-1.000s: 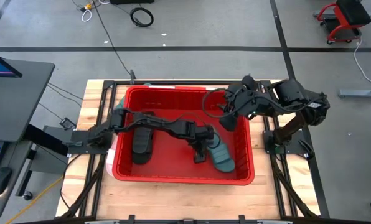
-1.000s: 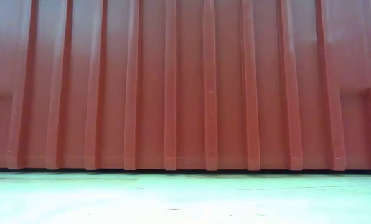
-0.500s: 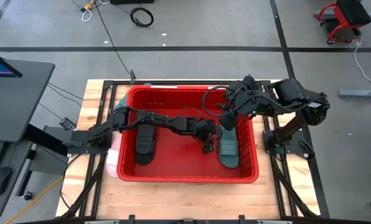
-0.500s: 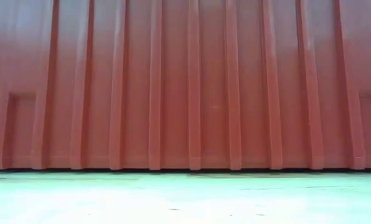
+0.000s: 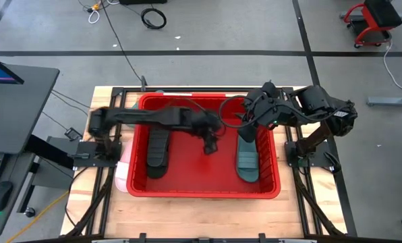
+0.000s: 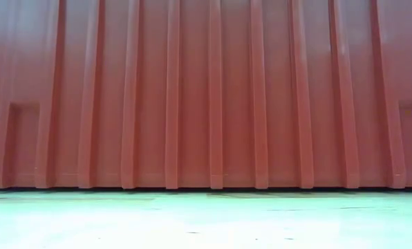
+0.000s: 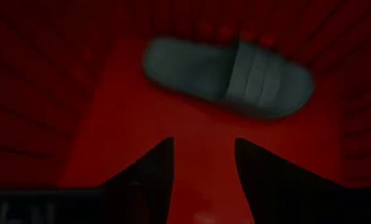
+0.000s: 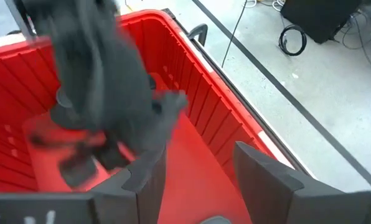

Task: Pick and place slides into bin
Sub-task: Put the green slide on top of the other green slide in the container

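The red bin (image 5: 187, 191) stands mid-table; its near wall (image 6: 206, 97) fills the low view. Inside it a black slide (image 5: 157, 152) lies flat at the left and a dark teal slide (image 5: 248, 158) lies flat along the right wall, strap up; the teal slide also shows in the left wrist view (image 7: 226, 78). My left gripper (image 5: 210, 143) hangs open and empty over the middle of the bin, left of the teal slide; in its wrist view (image 7: 204, 152) the fingers are apart. My right gripper (image 5: 245, 127) is open and empty over the bin's far right corner (image 8: 201, 168).
A pale pink slide (image 5: 121, 177) lies on the table against the bin's left wall, partly hidden. The bin's rim (image 8: 210, 68) runs close under my right gripper, and my left arm (image 8: 104, 93) shows blurred in front of it. Bare wood table (image 5: 201, 219) lies near the front edge.
My left gripper has drawn back from the teal slide, going up and toward the table's far left. The teal slide has turned from slanted to lying straight along the bin's right wall. The bin has swung square and shifted slightly toward the right.
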Controlling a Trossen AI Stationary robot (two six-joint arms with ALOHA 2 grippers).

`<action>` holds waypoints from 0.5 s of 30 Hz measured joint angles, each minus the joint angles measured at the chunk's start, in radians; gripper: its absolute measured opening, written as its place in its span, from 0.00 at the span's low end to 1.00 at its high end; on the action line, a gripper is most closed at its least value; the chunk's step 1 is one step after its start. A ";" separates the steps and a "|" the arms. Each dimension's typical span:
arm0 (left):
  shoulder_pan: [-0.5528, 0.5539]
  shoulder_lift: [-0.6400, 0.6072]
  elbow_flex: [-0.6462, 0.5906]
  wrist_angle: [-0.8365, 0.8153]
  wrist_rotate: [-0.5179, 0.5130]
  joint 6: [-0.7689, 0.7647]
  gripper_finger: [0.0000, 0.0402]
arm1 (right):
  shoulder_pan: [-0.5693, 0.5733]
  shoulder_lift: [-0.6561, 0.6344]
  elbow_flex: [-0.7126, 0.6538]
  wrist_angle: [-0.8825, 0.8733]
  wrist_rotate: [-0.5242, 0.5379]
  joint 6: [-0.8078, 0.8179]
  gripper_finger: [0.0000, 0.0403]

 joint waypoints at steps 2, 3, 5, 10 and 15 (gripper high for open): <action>0.010 -0.072 0.000 -0.031 -0.003 0.001 0.43 | -0.002 0.000 0.000 0.000 0.000 -0.020 0.48; 0.016 -0.106 0.000 -0.046 -0.006 0.001 0.43 | -0.004 0.000 0.000 0.000 0.000 -0.032 0.48; 0.032 -0.173 0.001 -0.079 -0.023 0.002 0.43 | -0.011 0.000 0.000 0.000 0.000 -0.047 0.48; 0.099 -0.309 0.001 -0.173 -0.117 0.002 0.42 | -0.034 0.000 0.000 0.001 0.001 -0.029 0.48; 0.211 -0.407 0.001 -0.287 -0.250 0.000 0.39 | -0.042 0.000 0.000 0.001 0.001 -0.009 0.48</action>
